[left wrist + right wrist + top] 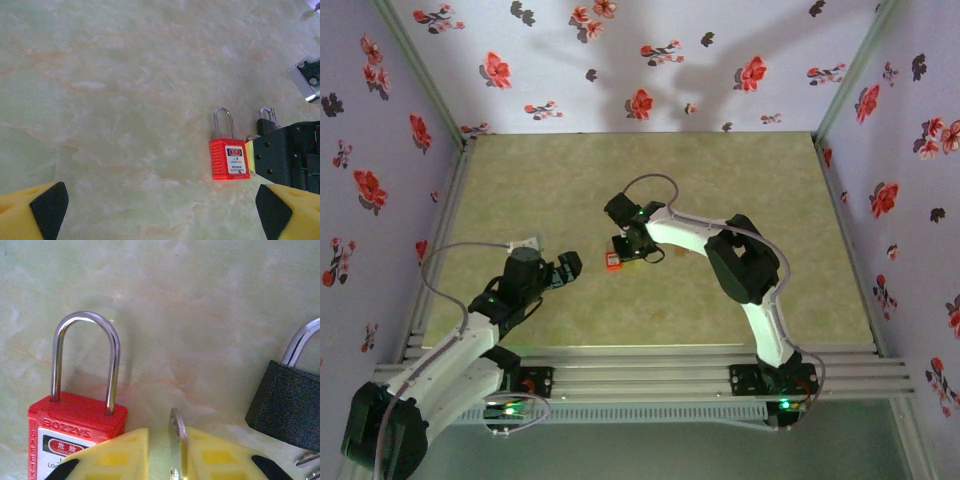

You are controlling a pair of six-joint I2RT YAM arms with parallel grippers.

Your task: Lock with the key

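Pale green marbled tabletop (720,180); left gripper (160,207) spread wide, empty; red plastic padlock with silver shackle (229,159) lying flat; right gripper (166,450) slightly open around tiny metal key (178,429) just beside it, so square the blade to the keyhole before pushing.

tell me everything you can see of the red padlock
The red padlock lies flat, label up, on the pale marbled table. Its ribbed red body looks plastic, embossed BOZZYS, with a white label bearing a red oval. The silver metal shackle has both legs seated in the body. One yellow finger of the right gripper overlaps its lower corner; contact is unclear.
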